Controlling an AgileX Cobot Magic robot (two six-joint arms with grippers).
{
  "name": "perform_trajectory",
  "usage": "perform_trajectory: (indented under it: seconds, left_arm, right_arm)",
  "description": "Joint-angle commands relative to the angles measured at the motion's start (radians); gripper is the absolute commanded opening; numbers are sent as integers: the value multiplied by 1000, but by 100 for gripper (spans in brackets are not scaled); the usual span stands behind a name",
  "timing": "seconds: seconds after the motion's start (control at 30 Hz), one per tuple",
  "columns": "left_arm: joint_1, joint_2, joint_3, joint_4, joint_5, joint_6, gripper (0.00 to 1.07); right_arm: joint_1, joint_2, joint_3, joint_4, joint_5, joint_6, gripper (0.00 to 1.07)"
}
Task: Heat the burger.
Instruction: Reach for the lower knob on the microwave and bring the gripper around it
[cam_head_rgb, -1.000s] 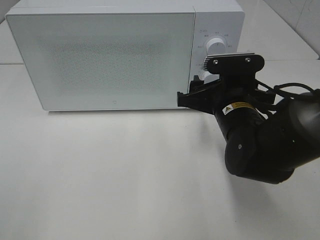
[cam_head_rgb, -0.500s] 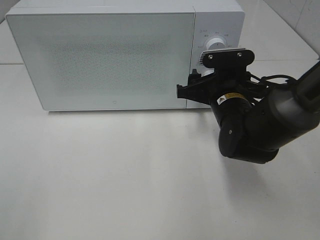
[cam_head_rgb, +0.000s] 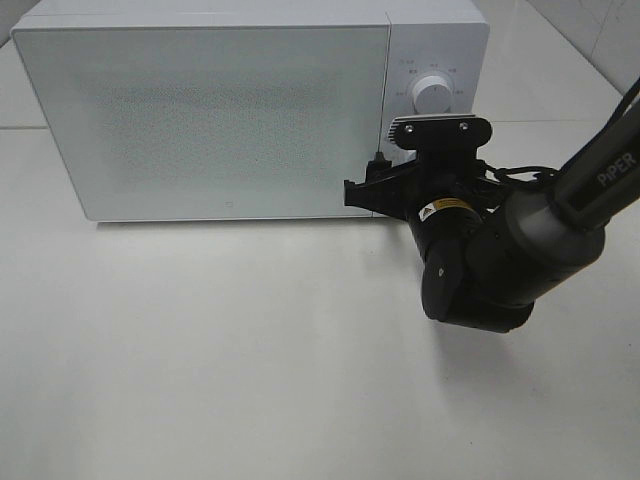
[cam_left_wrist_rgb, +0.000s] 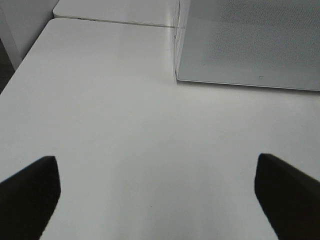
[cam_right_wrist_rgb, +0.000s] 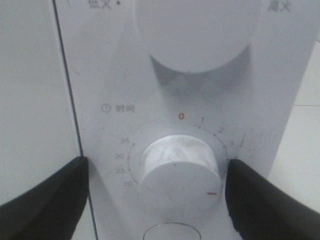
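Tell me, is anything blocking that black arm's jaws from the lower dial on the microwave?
Nothing visible. The right jaws stand open facing the timer dial, one tip to each side, with nothing between. The microwave door is shut, and no burger shows.

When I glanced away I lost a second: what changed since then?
The right arm shifted left, baring the upper knob; its pincer stays open on either side of the timer knob, gripping nothing. The microwave door stays shut.
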Motion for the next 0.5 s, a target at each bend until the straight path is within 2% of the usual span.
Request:
perform_trajectory:
  seconds: [0.03,0.5]
  left_arm:
    - [1,-19,0,-4,2,1,98]
    - [1,-19,0,-4,2,1,98]
  right_arm:
    - [-7,1,-21,-11,-9,6,74]
    - [-4,-41,11,2,-13,1,74]
